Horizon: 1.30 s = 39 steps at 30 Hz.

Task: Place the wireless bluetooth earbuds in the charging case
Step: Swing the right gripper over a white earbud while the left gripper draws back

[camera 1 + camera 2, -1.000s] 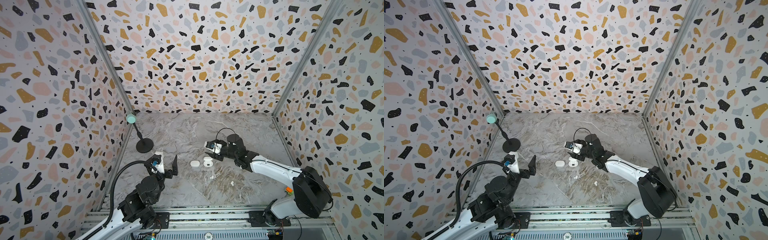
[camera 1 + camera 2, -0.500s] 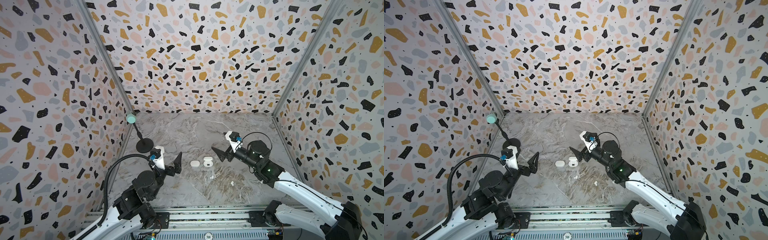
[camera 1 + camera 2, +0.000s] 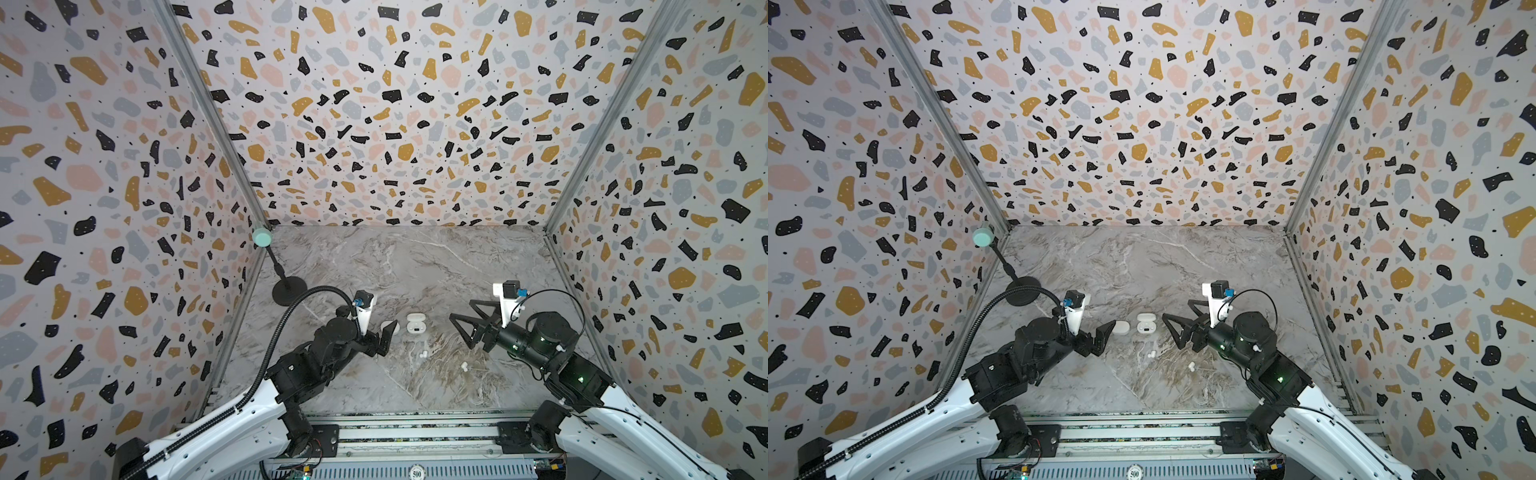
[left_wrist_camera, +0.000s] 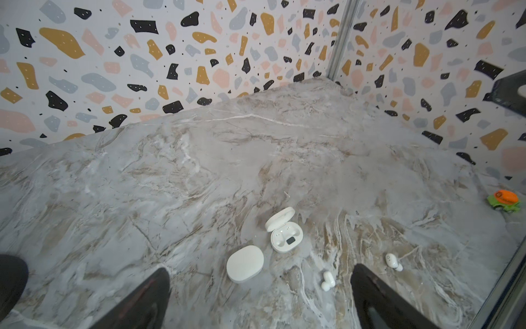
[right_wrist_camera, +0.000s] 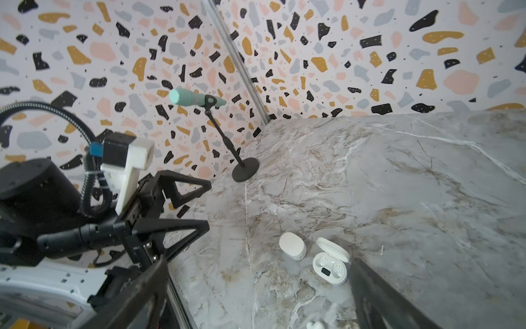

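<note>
DESK: What is nearest the front rail?
PHOTOGRAPHER: The left gripper point(image 3: 1103, 338) and right gripper point(image 3: 461, 310) are hanging above the marble table point(image 3: 415, 266). Both are gaping wide and carrying nothing.
DESK: And the wireless bluetooth earbuds point(image 3: 423, 354)?
PHOTOGRAPHER: They are lying loose on the marble between the 2 arms, in 2 small clumps. The second clump point(image 3: 464, 366) is sitting nearer the right arm. Each clump is just 1 bud.
DESK: How are they likely handling?
PHOTOGRAPHER: Probably featherlight, hard and glossy, so apt to squirt out of a pinch. Gripping each one squarely across its rounded body is looking safest.
DESK: Beyond them?
PHOTOGRAPHER: The charging case point(image 3: 415, 324) is sitting open, its 2 wells showing empty, just beside a closed case point(image 3: 1122, 327). Farthest back, a microphone stand point(image 3: 289, 286) is standing by the left wall.
</note>
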Tool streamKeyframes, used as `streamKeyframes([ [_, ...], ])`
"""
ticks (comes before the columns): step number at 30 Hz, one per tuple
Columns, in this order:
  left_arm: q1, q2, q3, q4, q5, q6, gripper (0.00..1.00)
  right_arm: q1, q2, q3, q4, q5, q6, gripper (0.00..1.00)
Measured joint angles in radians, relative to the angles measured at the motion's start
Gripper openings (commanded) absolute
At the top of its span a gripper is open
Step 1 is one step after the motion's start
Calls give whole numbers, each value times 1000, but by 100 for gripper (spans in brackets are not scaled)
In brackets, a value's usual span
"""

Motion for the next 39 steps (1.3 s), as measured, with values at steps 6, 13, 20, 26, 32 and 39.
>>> streamKeyframes([
  [6, -25, -2, -17, -2, 2, 9, 100, 8, 68, -43, -233, 89, 185, 83],
  [13, -84, 91, -22, -10, 53, 10, 100, 68, 68, -156, -397, 136, 368, 68],
  [20, -152, 219, -22, -44, 99, 26, 100, 89, 143, -163, -423, 157, 441, 54],
  [26, -173, 299, -21, -64, 129, 26, 100, 106, 269, -152, -432, 166, 447, 43],
  [32, -178, 359, -17, -71, 163, 26, 100, 110, 330, -117, -433, 183, 446, 35],
  [39, -182, 381, -16, -75, 174, 26, 100, 112, 379, -91, -428, 197, 437, 31],
])
